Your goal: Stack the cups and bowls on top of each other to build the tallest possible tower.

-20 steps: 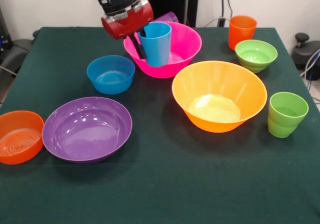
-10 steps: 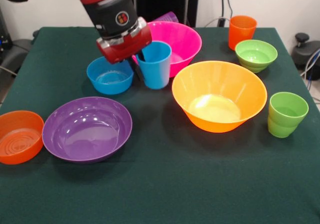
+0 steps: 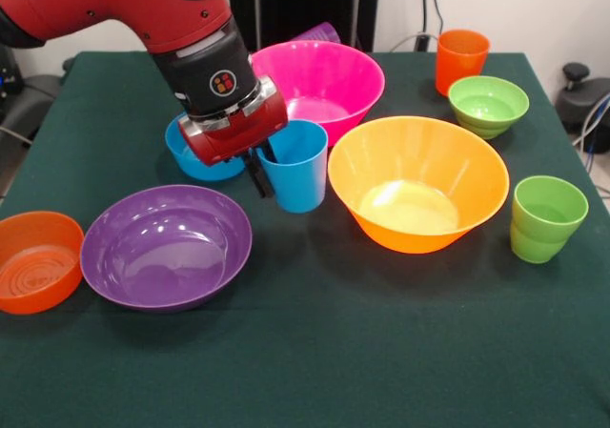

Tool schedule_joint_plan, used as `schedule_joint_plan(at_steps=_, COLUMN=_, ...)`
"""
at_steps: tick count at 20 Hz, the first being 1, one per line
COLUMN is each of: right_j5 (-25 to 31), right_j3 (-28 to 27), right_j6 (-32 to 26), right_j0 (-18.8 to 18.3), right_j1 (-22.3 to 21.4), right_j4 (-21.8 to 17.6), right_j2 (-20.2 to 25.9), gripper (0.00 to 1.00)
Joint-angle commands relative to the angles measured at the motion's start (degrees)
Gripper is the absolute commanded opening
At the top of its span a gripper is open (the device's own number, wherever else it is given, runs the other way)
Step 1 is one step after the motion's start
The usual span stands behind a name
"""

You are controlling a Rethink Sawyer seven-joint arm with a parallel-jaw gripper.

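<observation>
Blue cup upright, pinched by tilted tool

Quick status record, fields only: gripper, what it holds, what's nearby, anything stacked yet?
gripper: shut on the blue cup's rim
blue cup: upright, between purple bowl and yellow-orange bowl
behind the arm: small blue bowl, partly hidden; pink bowl
cup on table or lifted: cannot tell
stacked: nothing visible yet

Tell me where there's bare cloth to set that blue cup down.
The widest bare stretch is the near strip of the table, in front of the purple bowl and yellow-orange bowl. It is crowded where the hand holds the blue cup, between the pink bowl and small blue bowl.
</observation>
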Motion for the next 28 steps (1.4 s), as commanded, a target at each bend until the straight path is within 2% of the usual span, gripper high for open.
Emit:
schedule_joint_plan(at_steps=1, right_j5=4.4, right_j3=-4.8, right_j6=-0.1, right_j0=2.9, right_j1=1.6, right_j4=-2.2, right_j2=-1.8, gripper=0.00)
schedule_joint_plan(at_steps=6, right_j5=4.5, right_j3=-1.4, right_j6=1.7, right_j0=2.3, right_j1=-1.0, right_j4=-2.1, right_j2=-1.8, gripper=0.00)
schedule_joint_plan(at_steps=11, right_j5=4.0, right_j3=2.9, right_j6=2.4, right_j0=-0.1, right_j1=-3.3, right_j4=-1.5, right_j2=-0.9, gripper=0.00)
schedule_joint_plan(at_steps=16, right_j5=4.2, right_j3=3.6, right_j6=2.7, right_j0=-0.1, right_j1=-3.9, right_j4=-1.4, right_j2=-1.0, gripper=0.00)
schedule_joint_plan(at_steps=28, right_j5=6.4, right_j3=4.5, right_j6=2.3, right_j0=0.7, right_j1=-5.5, right_j4=-3.5, right_j2=-4.5, gripper=0.00)
